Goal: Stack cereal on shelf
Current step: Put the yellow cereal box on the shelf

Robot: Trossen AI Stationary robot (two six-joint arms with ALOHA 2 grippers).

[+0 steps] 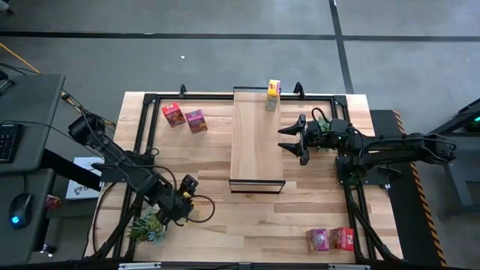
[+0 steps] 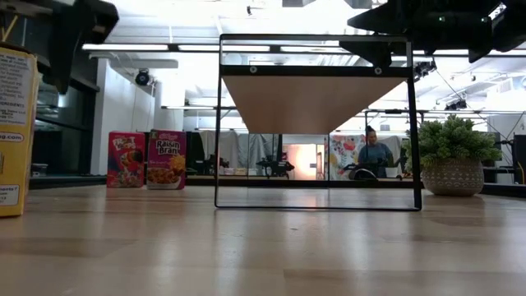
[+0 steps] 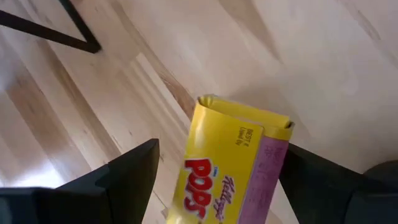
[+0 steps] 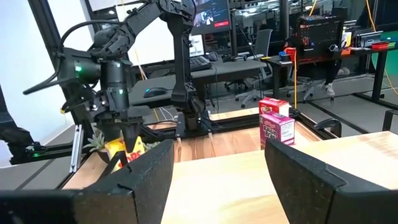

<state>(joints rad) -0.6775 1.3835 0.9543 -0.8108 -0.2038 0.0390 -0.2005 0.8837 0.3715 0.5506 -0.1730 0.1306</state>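
A yellow cereal box (image 3: 219, 180) stands upright on the table near its front left corner. My left gripper (image 3: 222, 148) (image 1: 185, 201) points steeply down over it, open, with one finger (image 3: 134, 177) on each side of its top. Another yellow box (image 1: 274, 88) stands on the far end of the shelf (image 1: 255, 142). A red box (image 1: 173, 114) and a purple box (image 1: 196, 121) stand on the table at the far left, and a purple-and-red pair (image 1: 330, 239) at the near right. My right gripper (image 1: 283, 138) is level beside the shelf's right edge, open and empty.
A green potted plant (image 1: 148, 225) sits just left of my left gripper at the table's near left. In the low view another plant (image 2: 450, 156) stands right of the shelf. A black frame (image 1: 142, 135) edges the table. A person (image 2: 375, 156) sits in the room beyond.
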